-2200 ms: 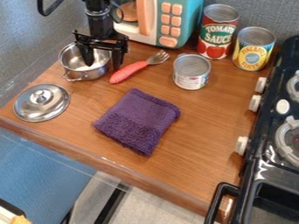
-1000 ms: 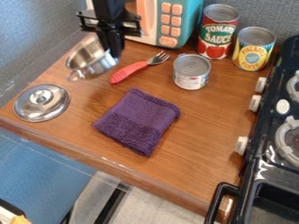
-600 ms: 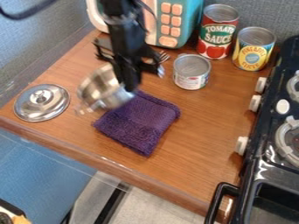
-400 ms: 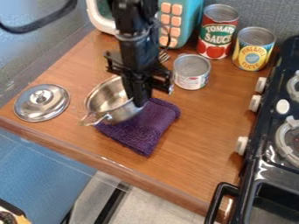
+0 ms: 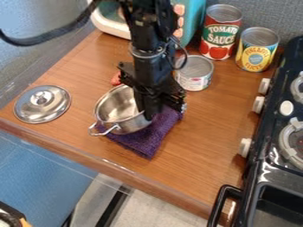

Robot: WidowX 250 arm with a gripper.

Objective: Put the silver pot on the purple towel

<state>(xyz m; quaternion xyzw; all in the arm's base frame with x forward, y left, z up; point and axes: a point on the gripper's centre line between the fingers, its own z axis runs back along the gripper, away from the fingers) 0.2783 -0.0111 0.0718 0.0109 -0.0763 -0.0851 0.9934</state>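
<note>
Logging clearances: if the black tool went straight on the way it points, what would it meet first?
Probably the folded purple cloth, below the tool and the metal pot whose rim it grips; any gap between is hard to judge from this slanted view.

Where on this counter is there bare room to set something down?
The widest bare patch of counter lies between the purple cloth and the stove, running to the front edge. A smaller one lies between the lid and the microwave. It is crowded where the gripper holds the pot over the cloth, and at the back around the cans.
</note>
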